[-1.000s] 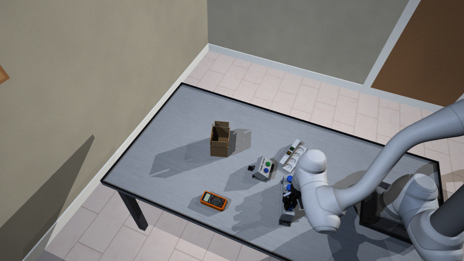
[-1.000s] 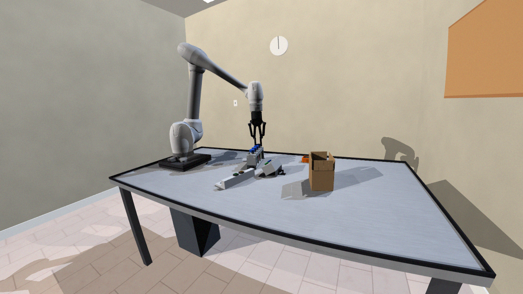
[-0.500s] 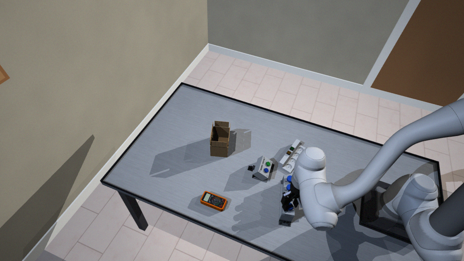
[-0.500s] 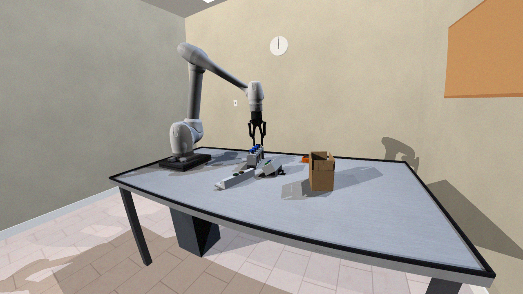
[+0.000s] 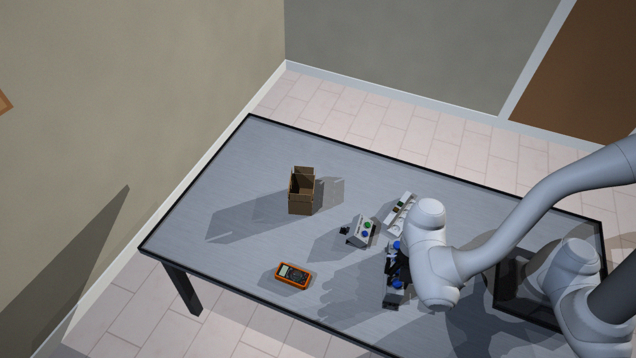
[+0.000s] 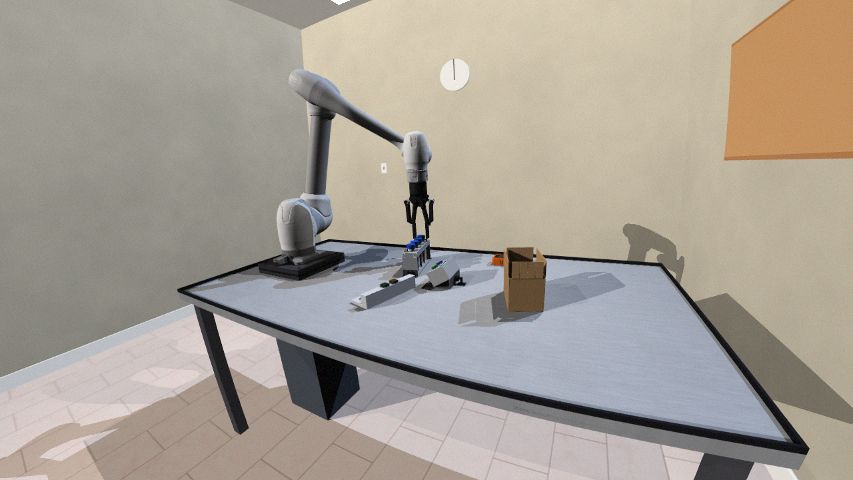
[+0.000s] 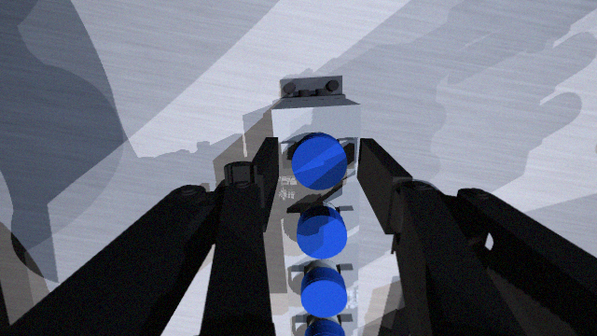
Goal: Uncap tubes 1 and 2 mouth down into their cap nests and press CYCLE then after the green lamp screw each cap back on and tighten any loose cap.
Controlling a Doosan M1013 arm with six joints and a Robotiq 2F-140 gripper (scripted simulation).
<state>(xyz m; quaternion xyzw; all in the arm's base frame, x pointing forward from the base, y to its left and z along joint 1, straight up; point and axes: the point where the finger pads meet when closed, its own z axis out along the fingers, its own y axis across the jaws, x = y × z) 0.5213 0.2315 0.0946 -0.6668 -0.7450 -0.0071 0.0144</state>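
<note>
The decapping station [image 7: 319, 224] holds a row of tubes, each with a blue cap on it. My gripper [image 7: 318, 158] is open and hangs straight down over the end tube beside the station's dark bracket [image 7: 310, 87]. Its fingers stand on either side of that tube's cap [image 7: 319, 161], with a small gap on each side. In the exterior view the gripper [image 6: 419, 229] is just above the station [image 6: 415, 255]. In the top view my wrist hides most of the station [image 5: 393, 276]. The white cap tray [image 5: 400, 213] with its two lamps lies behind, its nests empty. The key housing [image 5: 360, 229] carries the green and blue keys.
An open cardboard box [image 5: 301, 190] stands toward the far side of the table. An orange multimeter [image 5: 292, 275] lies near the front edge. The arm's base plate [image 5: 524, 285] sits at the right end of the table.
</note>
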